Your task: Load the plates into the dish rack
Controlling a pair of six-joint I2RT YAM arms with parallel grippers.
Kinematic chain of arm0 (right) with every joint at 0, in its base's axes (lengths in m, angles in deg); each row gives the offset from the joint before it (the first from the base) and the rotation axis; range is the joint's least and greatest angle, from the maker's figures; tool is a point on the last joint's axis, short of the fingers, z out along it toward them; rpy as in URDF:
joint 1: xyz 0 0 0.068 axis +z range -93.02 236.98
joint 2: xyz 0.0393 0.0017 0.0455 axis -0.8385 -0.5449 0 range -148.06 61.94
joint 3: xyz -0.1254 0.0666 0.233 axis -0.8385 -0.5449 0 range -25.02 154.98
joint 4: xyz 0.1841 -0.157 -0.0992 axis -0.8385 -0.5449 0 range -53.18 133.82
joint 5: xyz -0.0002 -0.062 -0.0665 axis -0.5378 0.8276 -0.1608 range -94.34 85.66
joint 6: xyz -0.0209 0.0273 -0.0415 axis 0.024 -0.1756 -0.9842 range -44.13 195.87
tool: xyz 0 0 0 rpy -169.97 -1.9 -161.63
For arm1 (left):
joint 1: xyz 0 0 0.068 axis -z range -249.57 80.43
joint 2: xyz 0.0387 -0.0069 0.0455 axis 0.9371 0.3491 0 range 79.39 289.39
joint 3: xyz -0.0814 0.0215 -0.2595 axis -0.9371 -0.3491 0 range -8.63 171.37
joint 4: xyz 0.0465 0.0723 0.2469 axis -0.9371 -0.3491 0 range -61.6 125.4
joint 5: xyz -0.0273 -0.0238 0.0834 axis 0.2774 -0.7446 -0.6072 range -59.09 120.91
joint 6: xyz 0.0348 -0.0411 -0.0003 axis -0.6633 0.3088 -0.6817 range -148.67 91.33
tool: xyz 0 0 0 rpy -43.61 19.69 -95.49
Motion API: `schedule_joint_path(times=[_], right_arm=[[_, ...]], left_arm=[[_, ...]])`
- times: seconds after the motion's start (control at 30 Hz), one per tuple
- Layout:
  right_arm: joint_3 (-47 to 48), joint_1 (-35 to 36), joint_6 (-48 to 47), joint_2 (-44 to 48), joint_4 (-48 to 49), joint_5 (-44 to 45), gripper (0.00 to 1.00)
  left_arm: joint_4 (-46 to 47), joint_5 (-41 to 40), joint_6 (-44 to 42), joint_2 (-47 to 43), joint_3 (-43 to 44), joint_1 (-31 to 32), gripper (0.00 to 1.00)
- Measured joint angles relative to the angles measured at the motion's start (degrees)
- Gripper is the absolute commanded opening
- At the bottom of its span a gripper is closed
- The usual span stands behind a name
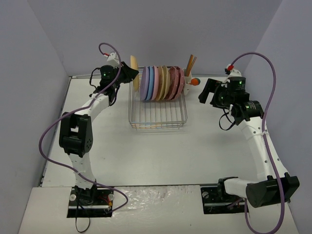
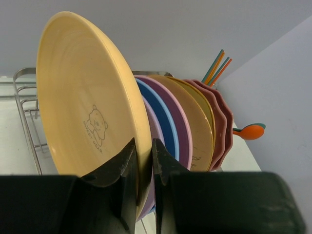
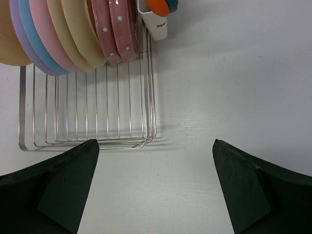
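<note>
Left wrist alone shows yellow plate's (image 2: 73,78) bear print (image 2: 96,127).

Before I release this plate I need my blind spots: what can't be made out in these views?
- Left wrist: the lower rim of the yellow plate and any slot under it, hidden behind the left hand.
- Top: where that rim meets the dish rack, too small to tell.
- Right wrist: that plate is cut off at the top-left corner.

Robot lab booth: plain walls (image 1: 161,29), white table (image 1: 195,146).
</note>
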Motion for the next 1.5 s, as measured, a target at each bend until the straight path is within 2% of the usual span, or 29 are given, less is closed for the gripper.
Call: schedule_joint_path(times=[0.5, 0.87, 1.5], right_arm=[[-1.6, -0.1, 0.0, 0.2, 0.0, 0.0, 1.0], [-1.8, -0.1, 0.0, 0.5, 0.0, -0.1, 1.0], [-3.4, -0.1, 0.0, 1.9, 0.0, -0.1, 1.0]], left_arm=[[-3.7, -1.3, -4.4, -1.3, -0.5, 1.3, 0.0], [-2.9, -0.4, -3.3, -5.6, 0.6, 4.1, 0.0], [-3.4, -1.9, -2.4, -1.6, -1.2, 3.8, 0.0]])
